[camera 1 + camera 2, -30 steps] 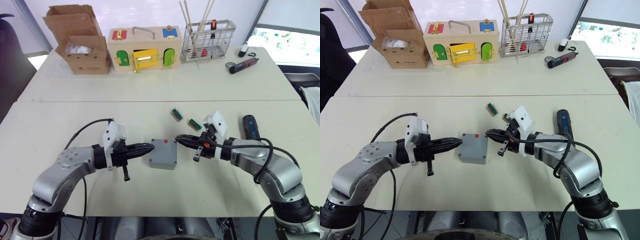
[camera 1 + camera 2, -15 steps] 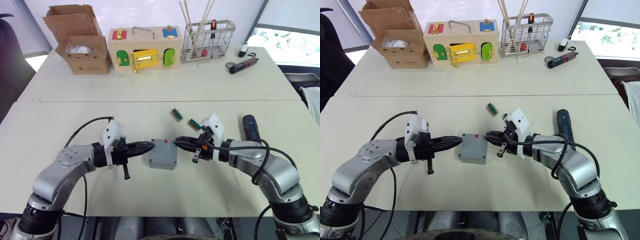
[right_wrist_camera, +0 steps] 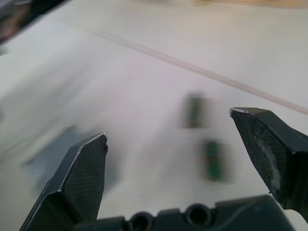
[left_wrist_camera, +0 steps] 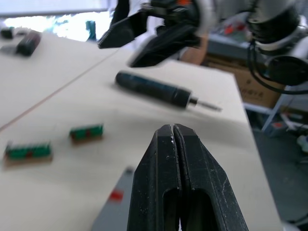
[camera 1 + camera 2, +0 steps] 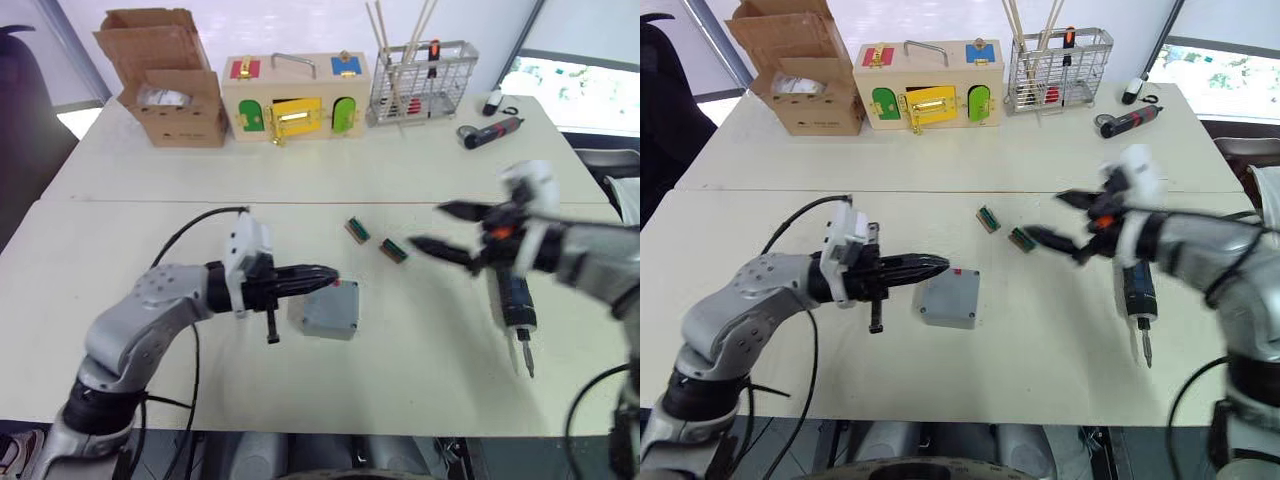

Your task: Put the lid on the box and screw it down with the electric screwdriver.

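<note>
No words, brand names or numbers can be read anywhere. The open brown cardboard carton (image 5: 800, 85), at about eleven o'clock on the far table, carries a small dark print on its front, too small to make out. The small square grey plastic box (image 5: 949, 298) bears only a plain red mark.

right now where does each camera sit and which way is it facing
Head eyes: look forward and down over the table; both arms show, box central.
Left wrist: looks along the left gripper, shut, toward the electric screwdriver and right gripper.
Right wrist: looks down between the open right gripper's fingers.
Shared: both wrist views catch the green parts.
</note>
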